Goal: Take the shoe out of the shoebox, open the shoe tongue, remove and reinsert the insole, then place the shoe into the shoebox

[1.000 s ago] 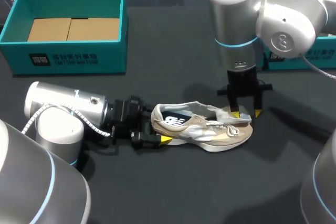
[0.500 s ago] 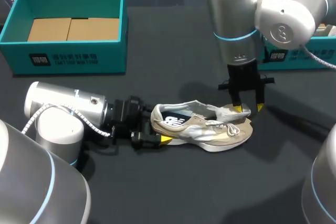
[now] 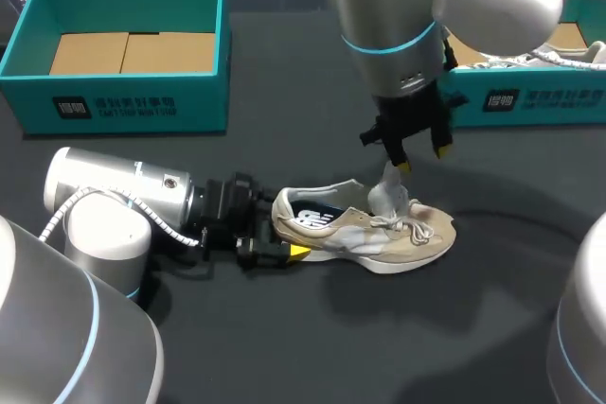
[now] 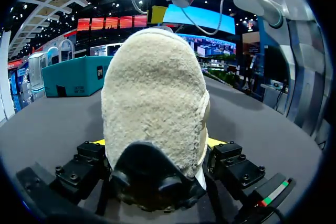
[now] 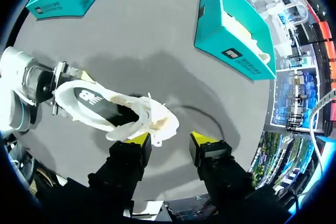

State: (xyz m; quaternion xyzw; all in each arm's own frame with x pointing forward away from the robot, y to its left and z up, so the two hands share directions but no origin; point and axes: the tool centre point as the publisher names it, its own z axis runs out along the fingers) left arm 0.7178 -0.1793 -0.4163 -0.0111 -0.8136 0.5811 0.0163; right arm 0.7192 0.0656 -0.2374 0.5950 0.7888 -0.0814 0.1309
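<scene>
Left end effector (image 4: pixel 156 145) clamps the shoe (image 3: pixel 365 229) by its heel. Right end effector (image 3: pixel 422 158) hangs wide above the tongue (image 3: pixel 387 192). Unheld, the tongue could flop back over the insole (image 3: pixel 317 208).

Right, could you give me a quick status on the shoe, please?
Left gripper shut on shoe, at heel. Right gripper open, above the raised tongue. Shoe upright, outside shoebox.

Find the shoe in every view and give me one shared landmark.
Head view: shoe on the table, lower middle, toe toward my right.
Left wrist view: heel close up, clamped in left gripper.
Right wrist view: shoe ahead of right gripper, tongue nearest.
Landmark: left gripper on the heel.
</scene>
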